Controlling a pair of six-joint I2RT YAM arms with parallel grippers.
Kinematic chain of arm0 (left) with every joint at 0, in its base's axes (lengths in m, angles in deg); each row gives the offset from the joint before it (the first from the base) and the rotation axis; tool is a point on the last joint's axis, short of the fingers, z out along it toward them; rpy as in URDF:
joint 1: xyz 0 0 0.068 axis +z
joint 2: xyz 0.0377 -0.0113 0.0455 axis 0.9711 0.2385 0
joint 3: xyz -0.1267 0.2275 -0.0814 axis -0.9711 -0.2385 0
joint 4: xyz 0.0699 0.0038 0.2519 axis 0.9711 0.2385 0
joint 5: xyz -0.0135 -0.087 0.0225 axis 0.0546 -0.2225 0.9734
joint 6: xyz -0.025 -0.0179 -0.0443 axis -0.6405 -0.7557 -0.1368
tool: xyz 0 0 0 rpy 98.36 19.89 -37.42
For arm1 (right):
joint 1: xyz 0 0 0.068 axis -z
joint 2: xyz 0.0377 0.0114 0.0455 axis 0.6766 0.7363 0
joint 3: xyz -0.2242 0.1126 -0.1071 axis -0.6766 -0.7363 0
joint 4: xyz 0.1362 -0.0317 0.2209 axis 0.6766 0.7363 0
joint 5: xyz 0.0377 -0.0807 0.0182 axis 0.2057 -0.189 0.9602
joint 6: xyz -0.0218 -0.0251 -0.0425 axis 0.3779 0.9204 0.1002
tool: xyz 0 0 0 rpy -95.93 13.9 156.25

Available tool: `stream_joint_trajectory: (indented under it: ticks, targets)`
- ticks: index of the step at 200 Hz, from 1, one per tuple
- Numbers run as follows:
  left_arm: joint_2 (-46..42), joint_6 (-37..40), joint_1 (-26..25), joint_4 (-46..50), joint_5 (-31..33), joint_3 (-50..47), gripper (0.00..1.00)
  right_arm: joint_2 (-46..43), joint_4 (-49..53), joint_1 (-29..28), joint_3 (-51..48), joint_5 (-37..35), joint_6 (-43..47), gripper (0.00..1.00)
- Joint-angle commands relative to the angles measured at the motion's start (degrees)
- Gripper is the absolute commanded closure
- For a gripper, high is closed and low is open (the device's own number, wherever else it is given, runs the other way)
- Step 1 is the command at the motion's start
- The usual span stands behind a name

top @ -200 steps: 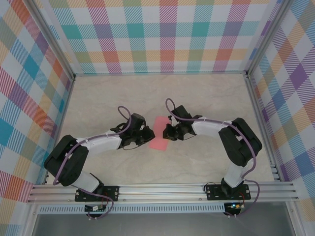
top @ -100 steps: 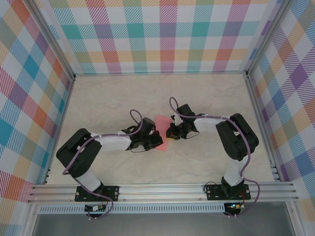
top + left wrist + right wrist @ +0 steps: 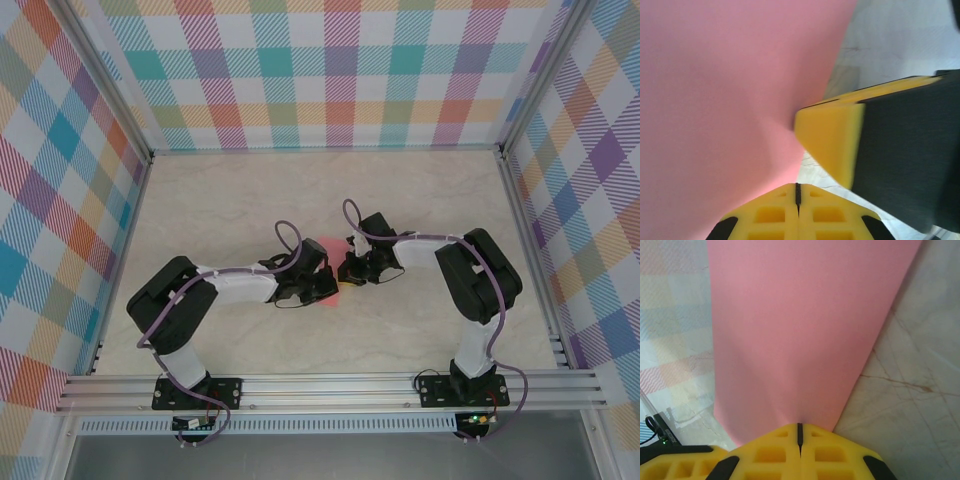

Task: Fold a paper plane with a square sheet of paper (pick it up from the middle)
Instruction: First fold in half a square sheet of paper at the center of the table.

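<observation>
The left white-and-black arm bends at its elbow, its forearm running toward 3 o'clock; the right arm mirrors it toward 9 o'clock. The yellow-fingered left gripper [image 3: 798,192] and right gripper [image 3: 800,432] sit almost tip to tip, each clamped on the thin salmon-pink paper sheet [image 3: 805,330].

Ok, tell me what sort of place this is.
Probably a robot data-collection cell rather than a home: a marble-look tabletop boxed in by plaid-patterned walls on aluminium framing, with the left arm and right arm bolted to a rail at its near edge.
</observation>
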State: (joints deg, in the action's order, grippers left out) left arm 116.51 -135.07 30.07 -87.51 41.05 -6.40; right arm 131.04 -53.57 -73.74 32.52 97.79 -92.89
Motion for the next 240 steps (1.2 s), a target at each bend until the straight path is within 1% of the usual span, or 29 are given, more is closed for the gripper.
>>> stream_joint_trajectory:
  ticks: [1, 24, 46, 90, 118, 240]
  targets:
    - [1.45, -0.08, -1.10, 2.11, 0.77, -0.21, 0.97, 1.44, 0.37, 0.22, 0.81, -0.21, 1.56, 1.00]
    - [1.92, -0.10, -1.17, 3.23, 0.93, -0.72, 0.98, 1.51, 0.48, 0.20, 0.94, -0.19, 1.77, 1.00]
    - [1.64, 0.05, -1.19, 5.78, 2.76, -1.24, 0.98, 1.61, 0.55, 0.52, 1.29, -0.26, 2.28, 0.99]
    - [1.98, -0.72, -1.23, 6.34, 2.46, -2.91, 0.98, 2.22, 1.26, 1.91, 3.92, 0.27, 5.24, 0.98]
    - [1.91, -0.91, -1.23, 7.29, 2.65, -3.41, 0.98, 4.17, 1.08, 3.06, 6.29, 0.62, 6.00, 0.99]
    - [1.85, -0.65, -1.25, 8.44, 2.06, -4.62, 0.98, 12.77, 1.37, 10.00, 15.89, -2.80, 6.84, 0.99]
